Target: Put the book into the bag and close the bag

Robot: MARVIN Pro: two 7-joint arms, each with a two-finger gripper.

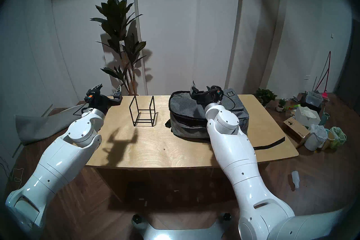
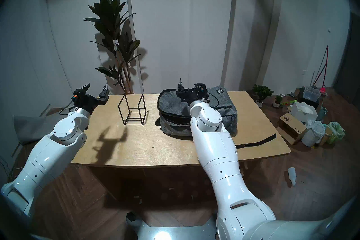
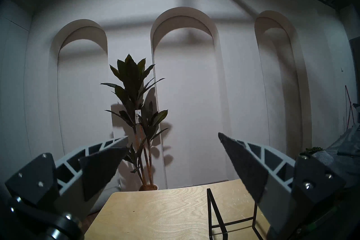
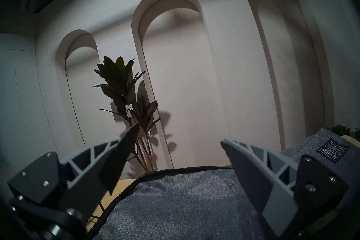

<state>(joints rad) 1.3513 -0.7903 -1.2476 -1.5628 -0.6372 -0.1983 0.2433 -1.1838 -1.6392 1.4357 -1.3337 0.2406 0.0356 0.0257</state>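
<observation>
The grey backpack [image 1: 187, 113] lies flat on the right half of the wooden table [image 1: 155, 146], its dark label patch [image 1: 231, 94] at the far end. Its top flap lies down, and a black zipper line runs along its side. My right gripper [image 1: 196, 88] hovers just above the backpack's far top, open and empty. In the right wrist view the gripper [image 4: 180, 133] has its fingers wide apart over the grey fabric [image 4: 185, 204]. My left gripper [image 1: 110, 85] is open and empty, raised at the table's far left corner. No view shows the book.
A black wire-frame stand [image 1: 143, 112] is on the table left of the backpack. A loose black strap [image 1: 270, 144] lies near the table's right edge. A tall plant [image 1: 120, 44] stands behind the table. Boxes and pots [image 1: 311, 126] clutter the floor at right.
</observation>
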